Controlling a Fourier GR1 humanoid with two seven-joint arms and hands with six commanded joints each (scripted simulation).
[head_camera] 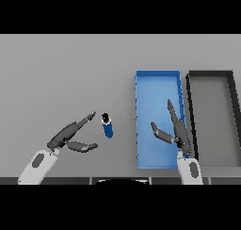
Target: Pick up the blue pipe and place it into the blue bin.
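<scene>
Blue marks both task things: the short blue pipe (pixel 108 126) stands on the grey table (pixel 61 73), just left of the blue bin (pixel 141 83), with a dark tray (pixel 231 120) beside the bin on its far side. The left hand (pixel 70 135) lies low on the table with fingers straight and thumb spread wide, an open span that seems readied to close round the pipe. The pipe sits just beyond the fingertips (pixel 91 116), near them but apart, slightly right of the gap between fingers and thumb. The right hand (pixel 175 130) hangs over the bin, fingers relaxed and spread, holding nothing, probably just waiting clear of the reach.
</scene>
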